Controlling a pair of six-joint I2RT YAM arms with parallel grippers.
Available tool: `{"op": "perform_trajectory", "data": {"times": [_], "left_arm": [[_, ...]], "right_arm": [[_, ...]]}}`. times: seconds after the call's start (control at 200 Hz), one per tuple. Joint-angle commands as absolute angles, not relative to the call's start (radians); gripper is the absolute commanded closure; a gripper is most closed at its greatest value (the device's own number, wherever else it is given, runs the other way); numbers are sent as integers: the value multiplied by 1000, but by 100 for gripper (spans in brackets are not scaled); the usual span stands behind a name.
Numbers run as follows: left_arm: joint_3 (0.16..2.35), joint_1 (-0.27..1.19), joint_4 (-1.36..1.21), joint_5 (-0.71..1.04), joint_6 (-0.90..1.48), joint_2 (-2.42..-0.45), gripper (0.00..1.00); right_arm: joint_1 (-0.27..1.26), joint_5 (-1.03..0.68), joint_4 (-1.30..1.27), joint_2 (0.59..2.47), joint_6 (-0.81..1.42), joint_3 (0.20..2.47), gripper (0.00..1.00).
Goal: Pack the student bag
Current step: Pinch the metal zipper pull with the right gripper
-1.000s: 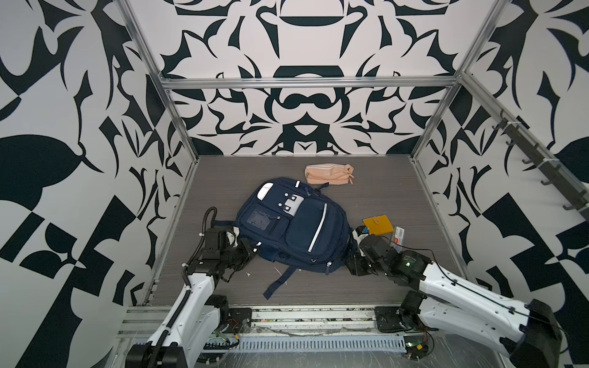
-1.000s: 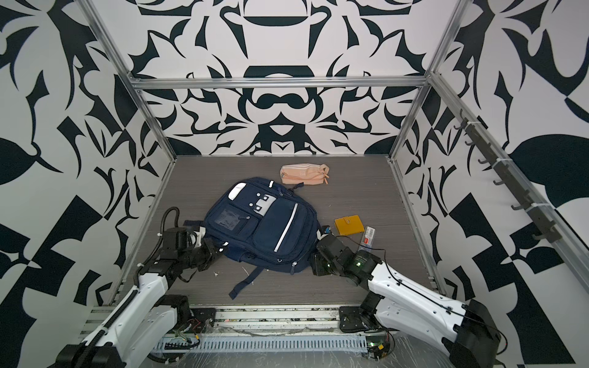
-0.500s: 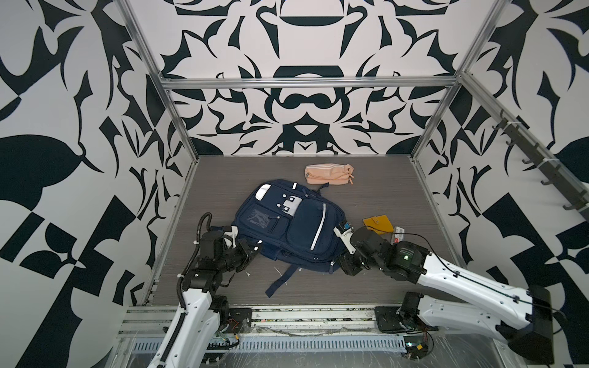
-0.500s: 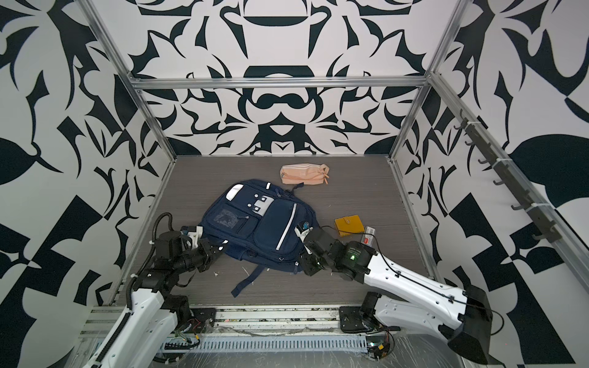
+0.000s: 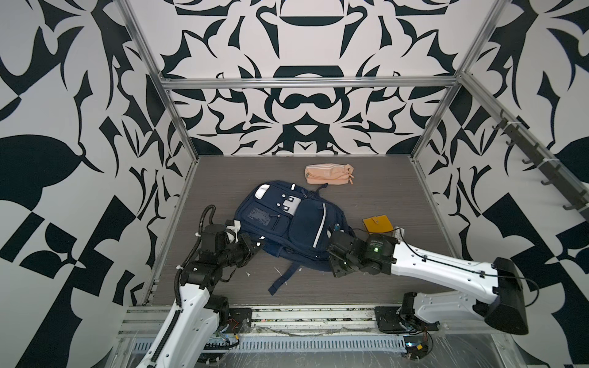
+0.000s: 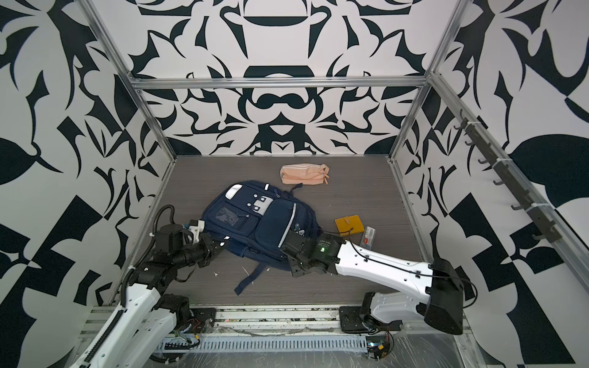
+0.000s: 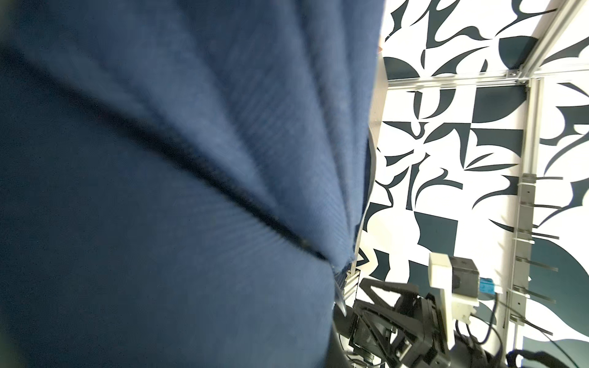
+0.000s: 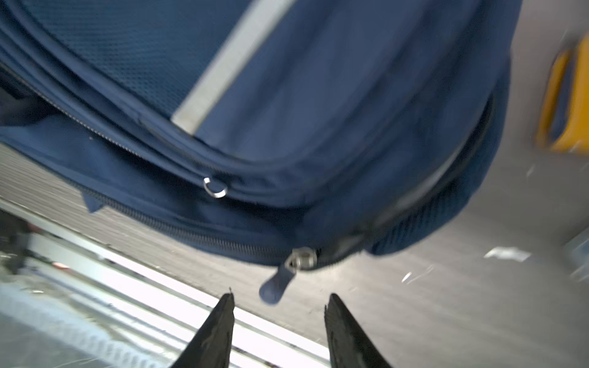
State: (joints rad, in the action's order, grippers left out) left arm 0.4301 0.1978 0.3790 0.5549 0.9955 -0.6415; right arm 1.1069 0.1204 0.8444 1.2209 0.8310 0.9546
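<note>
The student bag [image 5: 288, 223] [image 6: 264, 220], a navy backpack with white stripes, lies flat mid-table in both top views. My left gripper [image 5: 255, 246] [image 6: 223, 244] sits at the bag's near left edge, shut on its fabric. Taut navy folds [image 7: 191, 191] fill the left wrist view and hide the jaws. My right gripper [image 8: 279, 298] [image 5: 333, 248] is open at the bag's near right edge. A blue zip pull [image 8: 275, 288] hangs from its slider [image 8: 301, 256] just ahead of the two fingertips [image 8: 228, 306], untouched.
A peach pencil pouch [image 5: 328, 174] lies behind the bag. A yellow wallet [image 5: 377, 224] and a small packet [image 6: 369, 236] lie to its right, beside my right arm. A loose strap [image 5: 283, 278] trails toward the front rail [image 5: 302, 318].
My right arm has swung left along the bag's near edge and its jaws have narrowed. The left gripper and the bag have stayed in about the same place.
</note>
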Motion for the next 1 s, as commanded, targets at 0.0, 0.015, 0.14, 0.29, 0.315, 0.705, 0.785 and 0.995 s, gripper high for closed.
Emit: {"op": "perform_trajectory", "data": {"times": [0.0,0.015,0.14,0.29,0.315,0.705,0.785,0.995], "left_arm": [[481,210,296,568,992,-651,100],[482,213,295,569,991,-654,100],[482,216,292,578,989,-667,100],[480,216,291,581,989,-673,100],[480,217,291,583,990,-673,100],[479,217,292,578,990,-663,100],[480,217,293,578,989,-666,100],[483,217,286,579,986,-676,100]], "right_arm": [[1108,89,840,1203,984,947,52],[1108,92,847,1211,979,955,52],[1108,115,913,1296,908,1046,59],[1108,116,972,1401,845,1127,68],[1108,112,974,1410,842,1132,70],[1108,124,1045,1498,814,1162,75],[1108,124,1048,1506,816,1145,75],[1108,146,1027,1517,809,1141,75]]}}
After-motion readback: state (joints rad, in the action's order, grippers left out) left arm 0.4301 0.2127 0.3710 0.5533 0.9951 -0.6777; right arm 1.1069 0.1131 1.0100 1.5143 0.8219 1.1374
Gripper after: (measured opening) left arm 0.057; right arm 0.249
